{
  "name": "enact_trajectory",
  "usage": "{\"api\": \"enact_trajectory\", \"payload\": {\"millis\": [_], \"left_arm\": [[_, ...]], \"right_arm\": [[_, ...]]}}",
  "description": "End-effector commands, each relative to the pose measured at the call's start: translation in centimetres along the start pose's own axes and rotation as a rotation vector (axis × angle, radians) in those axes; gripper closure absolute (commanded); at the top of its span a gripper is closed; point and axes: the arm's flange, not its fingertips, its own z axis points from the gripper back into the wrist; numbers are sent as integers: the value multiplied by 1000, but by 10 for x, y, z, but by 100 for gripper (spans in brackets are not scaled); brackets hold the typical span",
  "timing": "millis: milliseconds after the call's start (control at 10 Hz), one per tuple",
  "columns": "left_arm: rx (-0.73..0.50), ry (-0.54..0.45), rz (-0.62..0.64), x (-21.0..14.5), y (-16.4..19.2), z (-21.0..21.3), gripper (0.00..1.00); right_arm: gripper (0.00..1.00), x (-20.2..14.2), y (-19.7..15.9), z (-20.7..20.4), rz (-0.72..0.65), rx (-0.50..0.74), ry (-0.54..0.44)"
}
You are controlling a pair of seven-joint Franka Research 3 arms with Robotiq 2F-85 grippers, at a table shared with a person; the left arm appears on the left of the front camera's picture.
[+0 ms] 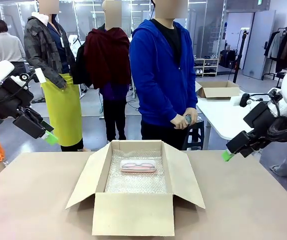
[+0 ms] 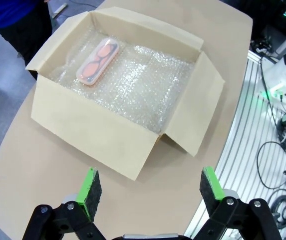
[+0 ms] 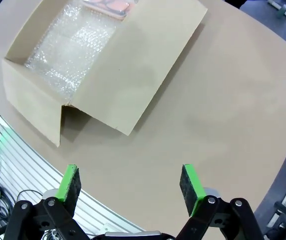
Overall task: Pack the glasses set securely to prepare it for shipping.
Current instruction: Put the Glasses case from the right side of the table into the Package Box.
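Observation:
A pale pink glasses case (image 1: 138, 165) (image 2: 97, 61) (image 3: 110, 5) lies flat on bubble wrap (image 1: 135, 184) (image 2: 138, 90) at the far end of an open cardboard box (image 1: 133, 216) (image 2: 98, 135) (image 3: 133, 65) in the middle of the table. The mint green case is not clearly in view. The person in blue clasps a small pale object (image 1: 187, 120) at the far side; I cannot tell what it is. My left gripper (image 1: 50, 138) (image 2: 148, 175) hovers open above the table's left edge. My right gripper (image 1: 227, 155) (image 3: 129, 172) hangs open at the right. Both are empty.
The box's four flaps stand out to the sides. Bare tabletop (image 1: 243, 200) surrounds the box. A white table with a small open cardboard box (image 1: 218, 89) stands at the back right. Cables and a metal rail (image 2: 252, 130) run beside the table.

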Motion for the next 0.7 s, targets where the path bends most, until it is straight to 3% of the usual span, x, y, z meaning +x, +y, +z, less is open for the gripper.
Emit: {"api": "enact_trajectory", "payload": {"millis": [0,600], "left_arm": [[-19,-16,-17,0,2,3,0],[-19,-16,-17,0,2,3,0]], "right_arm": [[0,1,-1,1,20,-3,-11],[0,1,-1,1,20,-3,-11]]}}
